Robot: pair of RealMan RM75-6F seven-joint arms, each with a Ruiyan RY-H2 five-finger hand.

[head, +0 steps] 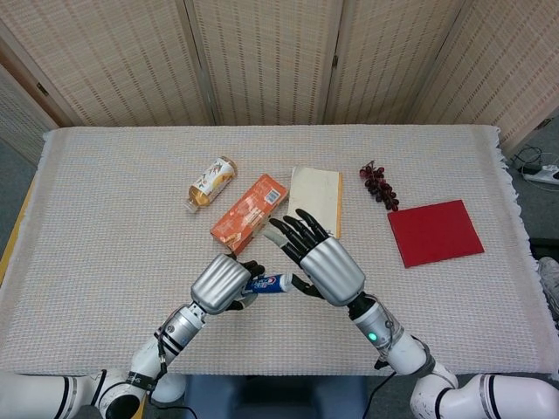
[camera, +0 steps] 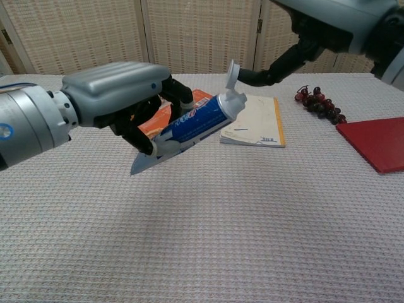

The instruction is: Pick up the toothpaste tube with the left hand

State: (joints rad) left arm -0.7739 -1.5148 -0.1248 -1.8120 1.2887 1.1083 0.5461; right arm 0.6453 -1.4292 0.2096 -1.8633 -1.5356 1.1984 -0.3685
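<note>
box (head: pixel 249 214) left of notebook (head: pixel 315 194), grapes (head: pixel 379 186) right

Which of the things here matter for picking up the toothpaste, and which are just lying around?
Part of the job:
toothpaste tube, lifted off the table
left hand, gripping the tube
right hand, a finger at the tube's flip cap

Just lying about:
orange box
bottle
notepad
grapes
red square

A folding screen (head: pixel 279 61) of woven, straw-coloured panels in pale wooden frames stands behind the desk (head: pixel 105 218), which is covered by a beige woven cloth. Grey floor (head: pixel 16 161) shows at the left, and a white power strip (head: pixel 543 173) with cables lies at the right.
</note>
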